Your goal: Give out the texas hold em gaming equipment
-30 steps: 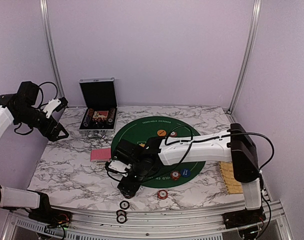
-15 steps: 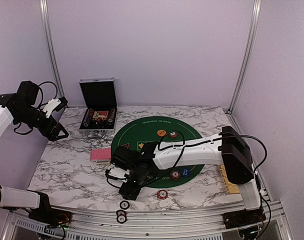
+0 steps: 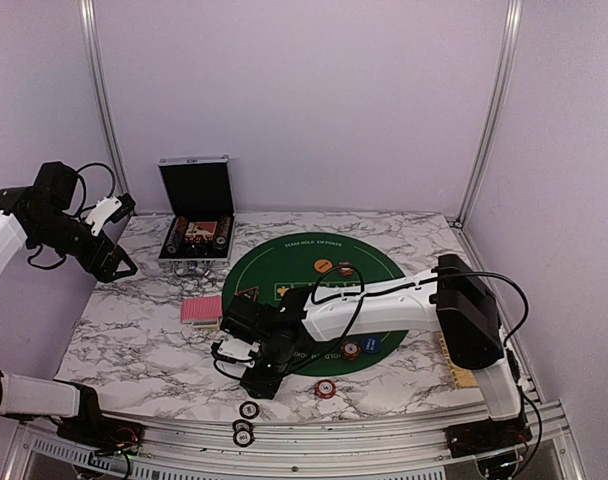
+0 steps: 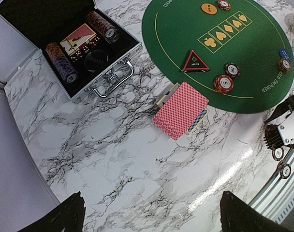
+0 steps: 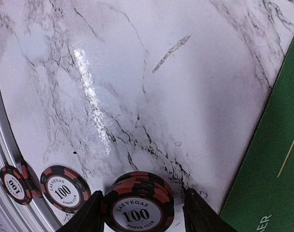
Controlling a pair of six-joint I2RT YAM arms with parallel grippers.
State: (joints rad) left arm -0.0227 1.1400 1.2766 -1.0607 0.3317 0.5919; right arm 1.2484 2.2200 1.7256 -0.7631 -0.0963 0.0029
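My right gripper (image 3: pixel 262 378) is low over the marble, just off the near-left edge of the green mat (image 3: pixel 304 255). A short stack of red/dark "100" poker chips (image 5: pixel 139 205) sits between its fingers. The left finger (image 5: pixel 95 212) touches the stack, and a narrow gap shows at the right finger (image 5: pixel 198 212). Three more chips (image 5: pixel 65 188) (image 5: pixel 14 183) lie close by at the table's front edge (image 3: pixel 249 409). The pink-red-backed cards (image 3: pixel 201 310) (image 4: pixel 181 110) lie left of the mat. My left gripper (image 3: pixel 112 262) (image 4: pixel 154 217) is raised at the far left, open and empty.
On the mat lie the triangular marker (image 4: pixel 194 61), an orange button (image 3: pixel 324 266), a blue button (image 3: pixel 369 346) and chips (image 4: pixel 223 83). One chip (image 3: pixel 326 388) lies off its near edge. The open black case (image 3: pixel 196 215) stands at the back left, the bamboo tray (image 3: pixel 462 355) at the right.
The right arm's forearm and elbow have swung left and nearer, while its gripper stayed almost in place by the mat's near-left edge. The left arm has not moved.
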